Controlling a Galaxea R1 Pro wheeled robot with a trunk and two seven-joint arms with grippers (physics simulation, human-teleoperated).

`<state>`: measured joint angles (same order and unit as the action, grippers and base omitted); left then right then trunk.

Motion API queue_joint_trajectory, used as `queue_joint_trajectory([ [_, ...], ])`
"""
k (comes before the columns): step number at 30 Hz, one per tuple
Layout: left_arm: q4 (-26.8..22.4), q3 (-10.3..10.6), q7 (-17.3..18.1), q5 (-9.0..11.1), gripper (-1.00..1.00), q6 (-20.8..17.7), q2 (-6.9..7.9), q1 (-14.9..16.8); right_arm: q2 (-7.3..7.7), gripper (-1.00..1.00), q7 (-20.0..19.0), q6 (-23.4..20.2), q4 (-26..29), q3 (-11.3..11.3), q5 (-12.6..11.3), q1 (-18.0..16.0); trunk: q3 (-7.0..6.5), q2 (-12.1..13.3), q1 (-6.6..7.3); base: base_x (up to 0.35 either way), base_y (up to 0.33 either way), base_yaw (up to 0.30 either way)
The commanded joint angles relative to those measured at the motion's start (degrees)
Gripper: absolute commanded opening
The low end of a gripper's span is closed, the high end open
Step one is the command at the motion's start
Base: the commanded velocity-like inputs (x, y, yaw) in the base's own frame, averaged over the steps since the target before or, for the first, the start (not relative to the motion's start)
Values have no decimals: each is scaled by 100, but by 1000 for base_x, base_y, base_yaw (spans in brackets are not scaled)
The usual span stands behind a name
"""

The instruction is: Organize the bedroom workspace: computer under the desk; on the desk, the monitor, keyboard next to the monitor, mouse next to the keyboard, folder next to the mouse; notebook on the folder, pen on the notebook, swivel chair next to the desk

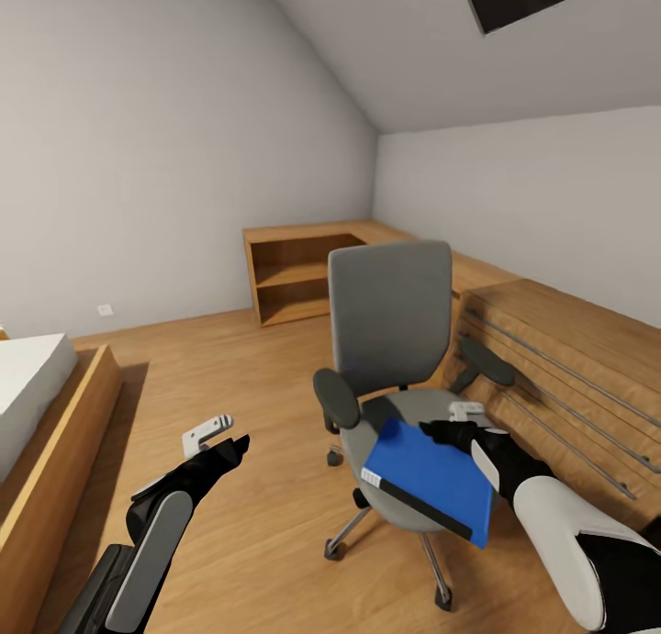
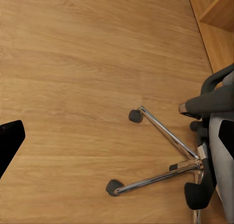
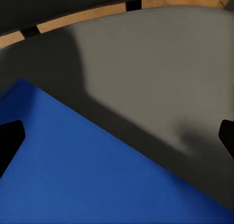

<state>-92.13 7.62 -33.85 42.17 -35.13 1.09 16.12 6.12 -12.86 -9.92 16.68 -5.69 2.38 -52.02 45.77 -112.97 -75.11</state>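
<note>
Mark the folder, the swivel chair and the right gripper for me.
folder [image 1: 431, 473], head view, middle of the blue cover.
swivel chair [image 1: 390, 317], head view, grey backrest.
right gripper [image 1: 450, 429], head view, at the folder's far edge.

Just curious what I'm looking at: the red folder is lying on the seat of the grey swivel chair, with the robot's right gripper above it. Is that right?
Not quite: the folder is bright blue, not red, as the head view shows. The rest holds: it lies on the seat of the grey swivel chair, with the right gripper above it.
</note>
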Motion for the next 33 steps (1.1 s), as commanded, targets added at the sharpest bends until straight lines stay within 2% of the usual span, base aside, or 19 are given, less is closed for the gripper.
queue_joint_trajectory([
  [1, -7, 11, -60, 55, 100, -3, 5, 5, -5, 100, -33, -36, 11, -47, 26, -1, -13, 39, 23, 0, 0, 62],
  [3, -7, 11, -60, 59, 100, -3, 5, 5, -14, 100, -25, -36, 11, -47, 26, -1, -49, 119, 67, 0, 0, 97],
  [16, -7, 22, -60, 55, 100, -3, 5, 5, -51, 100, -11, -36, 11, -44, 26, -1, -49, 119, 67, 0, 0, 196],
  [25, -7, 224, -60, 45, 100, -6, 5, 5, -58, 100, -7, -36, 11, -44, 19, -1, -49, 119, 67, 0, 0, 268],
  [33, -7, 295, -60, 40, 100, -11, 5, 5, -26, 100, -31, -27, 11, -55, 25, -1, -49, 119, 67, 0, 0, 66],
])
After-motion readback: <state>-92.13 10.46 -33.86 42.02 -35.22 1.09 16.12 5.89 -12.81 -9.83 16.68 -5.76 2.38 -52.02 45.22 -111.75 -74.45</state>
